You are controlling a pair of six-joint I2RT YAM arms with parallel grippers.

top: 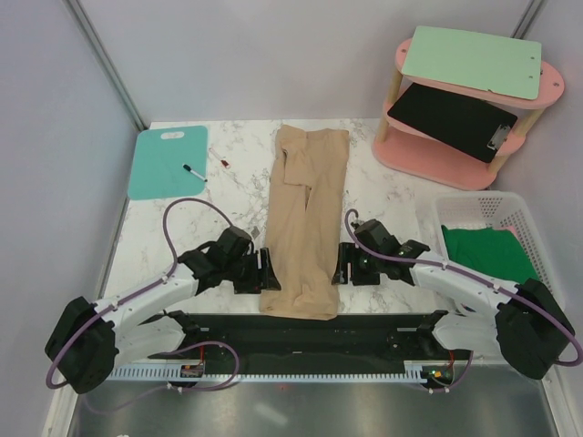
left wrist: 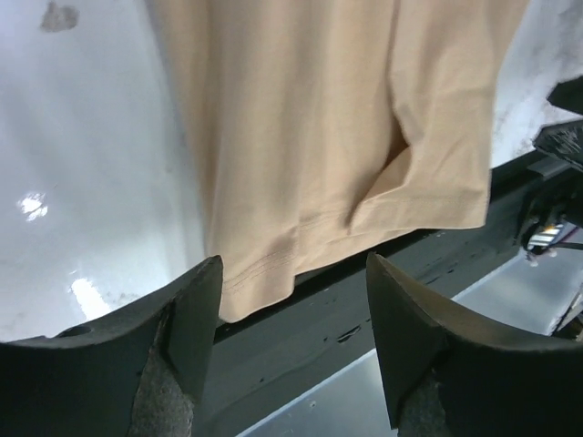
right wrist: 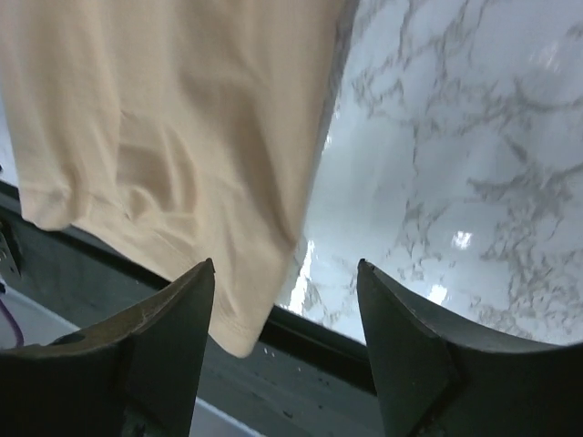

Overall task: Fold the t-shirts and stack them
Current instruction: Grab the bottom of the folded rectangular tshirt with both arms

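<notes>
board [top: 166,162]: teal, far L; marker [top: 193,172] on its R edge
shelf [top: 428,159]: pink, far R; mint clipboard [top: 471,60] atop
basket [top: 510,211]: white, R side

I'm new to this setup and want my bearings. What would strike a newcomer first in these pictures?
A tan t-shirt, folded into a long strip, lies down the middle of the marble table, its near hem over the front edge. The left gripper and right gripper flank it, both open and empty. At the right, a green t-shirt sits in a white basket.
</notes>
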